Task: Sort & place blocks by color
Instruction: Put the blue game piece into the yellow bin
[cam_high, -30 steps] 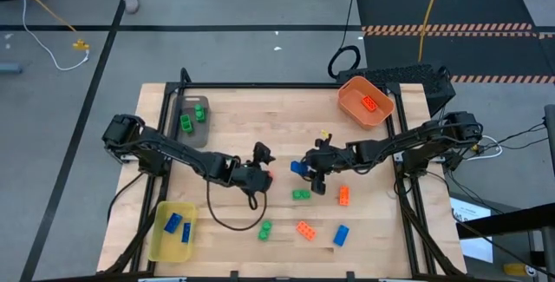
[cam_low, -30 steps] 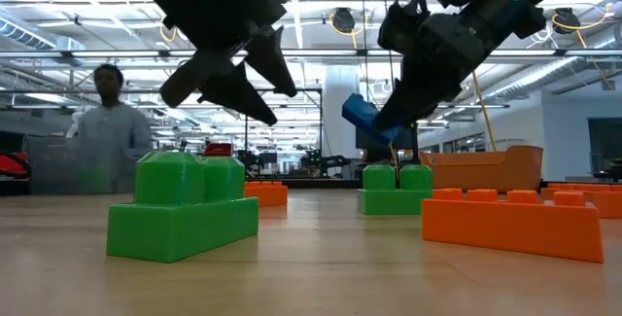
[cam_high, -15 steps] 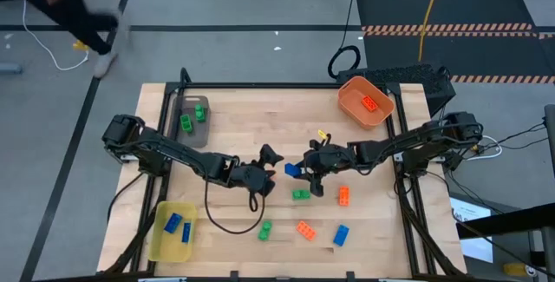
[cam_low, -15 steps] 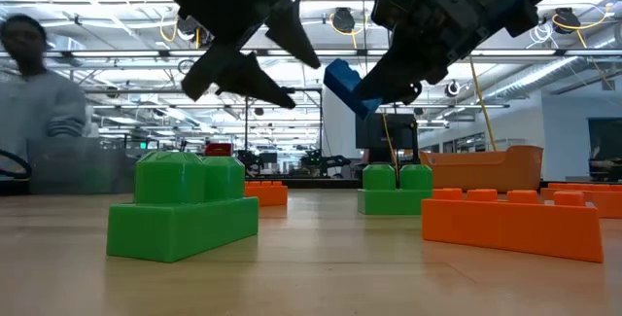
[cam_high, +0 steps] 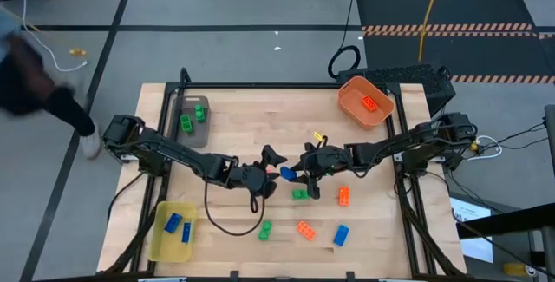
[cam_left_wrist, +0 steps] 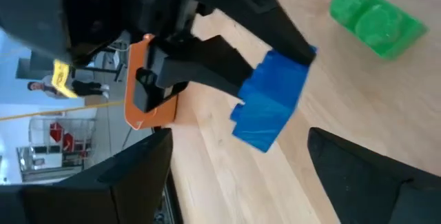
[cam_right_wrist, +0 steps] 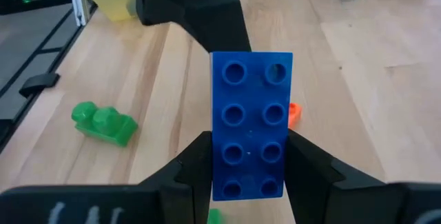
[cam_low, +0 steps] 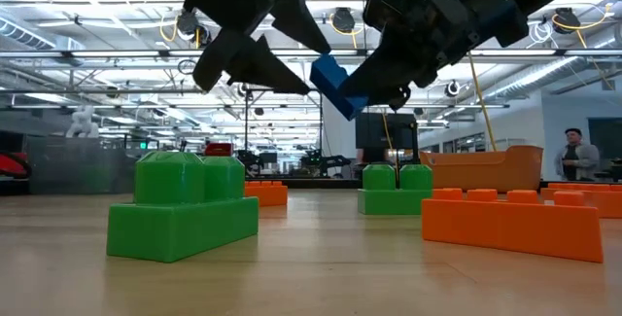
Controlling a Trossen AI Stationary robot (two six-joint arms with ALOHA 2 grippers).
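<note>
Blue block [cam_right_wrist: 251, 126] hung clamped in the right gripper [cam_high: 299, 175], above the green block [cam_high: 300, 194] — left gripper [cam_high: 271, 162] spread wide alongside; a mistimed handover risked dropping it.

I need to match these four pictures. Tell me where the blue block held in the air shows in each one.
High view: blue block at table centre, between both arms.
Low view: upper middle, in the right gripper.
Left wrist view: centre-right.
Right wrist view: centre, studs facing camera.
Shared landmark: the green block lying beside it on the table.
</note>
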